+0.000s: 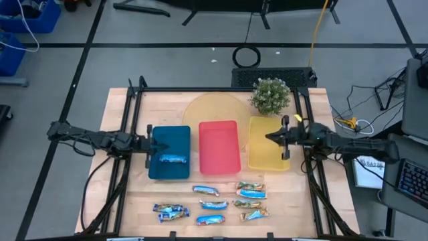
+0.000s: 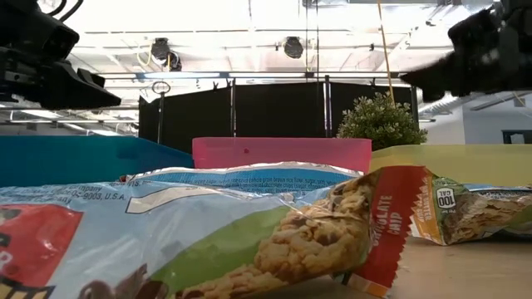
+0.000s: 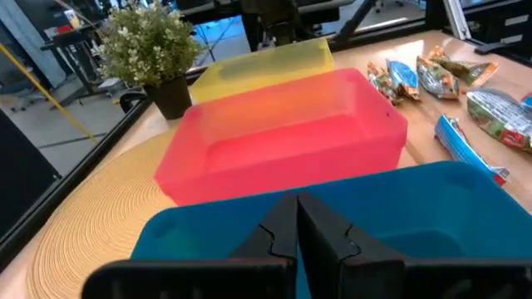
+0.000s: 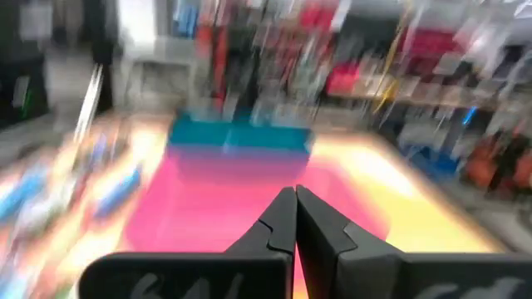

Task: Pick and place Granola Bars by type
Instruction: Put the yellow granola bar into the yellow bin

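Several granola bars lie loose on the wood near the table's near edge: blue and white ones (image 1: 214, 205) and green and tan ones (image 1: 251, 195). One blue bar (image 1: 172, 159) lies flat inside the blue tray (image 1: 167, 137). My left gripper (image 1: 151, 142) hovers shut over the blue tray's left rim and holds nothing; in its wrist view the fingers (image 3: 297, 218) meet above that tray. My right gripper (image 1: 269, 137) hovers shut over the yellow tray (image 1: 267, 157), also holding nothing, and its shut fingers (image 4: 295, 203) point toward the red tray.
The red tray (image 1: 219, 147) stands between the blue and yellow trays. A potted plant (image 1: 271, 96) stands at the far edge, beside a round woven mat (image 1: 207, 109) under the trays' far ends. Black frame rails (image 1: 129, 107) run along the table's sides.
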`<state>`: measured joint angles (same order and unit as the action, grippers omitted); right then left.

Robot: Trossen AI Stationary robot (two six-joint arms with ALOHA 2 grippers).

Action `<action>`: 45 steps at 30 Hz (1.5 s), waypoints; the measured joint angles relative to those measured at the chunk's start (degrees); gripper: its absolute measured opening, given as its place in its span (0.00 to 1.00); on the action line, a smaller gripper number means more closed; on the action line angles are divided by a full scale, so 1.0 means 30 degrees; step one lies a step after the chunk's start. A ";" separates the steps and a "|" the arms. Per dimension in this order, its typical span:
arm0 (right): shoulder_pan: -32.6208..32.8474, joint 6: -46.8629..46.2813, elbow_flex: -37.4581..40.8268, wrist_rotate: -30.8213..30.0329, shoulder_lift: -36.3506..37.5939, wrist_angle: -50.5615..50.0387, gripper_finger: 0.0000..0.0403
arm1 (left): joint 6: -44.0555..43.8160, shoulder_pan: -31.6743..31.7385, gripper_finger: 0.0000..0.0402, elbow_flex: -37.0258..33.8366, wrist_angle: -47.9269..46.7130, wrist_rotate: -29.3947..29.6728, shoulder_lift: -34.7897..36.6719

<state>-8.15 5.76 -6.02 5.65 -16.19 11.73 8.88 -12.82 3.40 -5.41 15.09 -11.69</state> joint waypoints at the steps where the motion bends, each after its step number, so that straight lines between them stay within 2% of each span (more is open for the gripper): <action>1: 0.0525 0.0369 -0.0902 -0.0425 -0.0678 -0.0630 0.00 | 0.0044 0.0000 0.03 0.0000 0.0002 0.0000 -0.0062; 4: 0.2453 0.1304 -0.4314 -0.2778 -0.2841 -0.2874 0.00 | -0.0006 0.0000 0.01 0.0000 0.0007 0.0000 -0.0238; 8: 0.5900 0.1273 -0.8682 -0.5762 -0.7381 -0.8536 0.00 | 0.0426 0.0000 0.02 -0.0007 0.0021 -0.0015 -0.0282; 13: 1.0912 -0.1130 -1.3935 -1.0825 -1.3799 -1.4292 0.00 | 0.0982 0.0000 0.09 -0.0044 0.0258 0.0007 -0.0362; 17: 1.3843 -0.3409 -1.8622 -1.3012 -1.8895 -1.7472 0.00 | 0.1475 0.0000 0.11 -0.0066 0.0725 0.0263 -0.0355; 19: 1.4810 -0.4758 -2.1470 -1.3472 -2.1269 -1.9494 0.00 | 0.1419 0.0000 0.11 -0.0066 0.1124 0.0285 -0.0351; 22: 1.5266 -0.7005 -2.4991 -1.3176 -2.4581 -2.3357 0.00 | 0.1080 0.0000 0.10 -0.0066 0.1367 0.0287 -0.0352; 26: 1.4895 -0.9311 -2.7571 -1.0632 -2.7456 -2.6160 0.00 | 0.0462 0.0000 0.10 -0.0066 0.1509 0.0277 -0.0355; 31: 1.4638 -1.0175 -2.7542 -0.6969 -2.9270 -2.4576 0.00 | -0.0014 0.0000 0.10 -0.0066 0.1583 0.0178 -0.0355; 35: 1.5160 -1.0359 -2.7549 -0.5722 -2.9928 -2.2122 0.04 | -0.0035 0.0000 0.10 -0.0066 0.1626 0.0155 -0.0355; 38: 1.5699 -1.0274 -2.7549 -0.4452 -2.9984 -2.0318 0.13 | 0.0015 0.0000 0.10 -0.0066 0.1603 0.0153 -0.0355; 45: 1.6446 -0.9496 -2.7552 -0.4316 -3.0042 -1.9320 0.39 | 0.0373 -0.0001 0.10 -0.0054 0.1459 0.0153 -0.0354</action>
<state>41.19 -22.73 -88.67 -7.30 -106.32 -46.23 10.00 -12.82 3.24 -1.03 15.55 -12.75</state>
